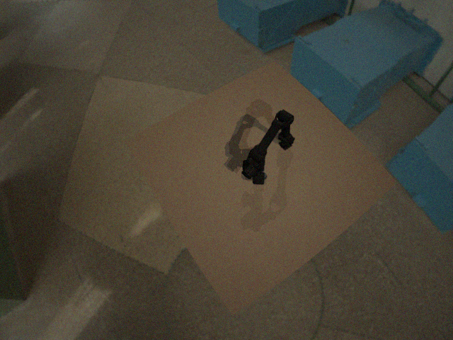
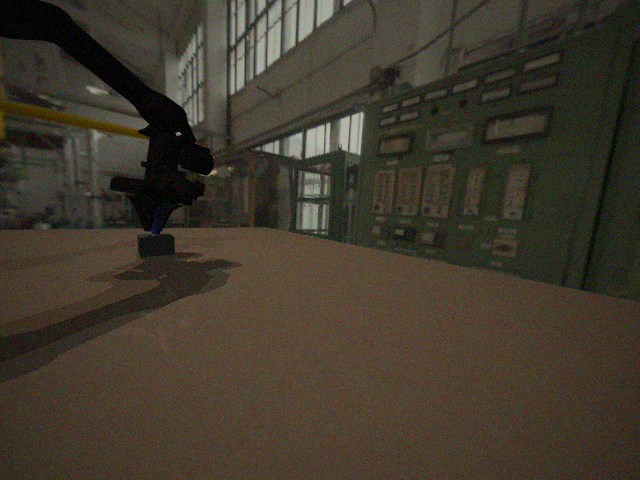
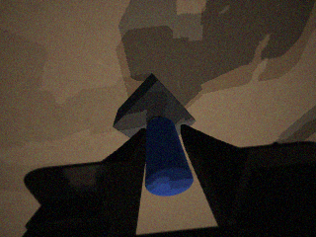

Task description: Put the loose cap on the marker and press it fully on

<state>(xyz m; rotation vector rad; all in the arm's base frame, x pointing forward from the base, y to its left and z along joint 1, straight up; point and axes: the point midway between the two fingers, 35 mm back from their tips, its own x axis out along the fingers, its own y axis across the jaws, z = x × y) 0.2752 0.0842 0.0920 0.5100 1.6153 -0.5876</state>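
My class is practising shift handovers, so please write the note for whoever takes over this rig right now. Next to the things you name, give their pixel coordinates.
Gripper [image 1: 253,170] [image 2: 155,225] [image 3: 163,130]: slightly open, fingers either side of the blue cap, narrow gaps showing.
Things: blue cap [image 2: 156,222] [image 3: 167,160] over the dark holder block [image 2: 156,245] [image 3: 157,103]; marker not separately visible.
Done: cap brought over the block; full seating cannot be told.
Left: check the click, press if needed, withdraw the arm.
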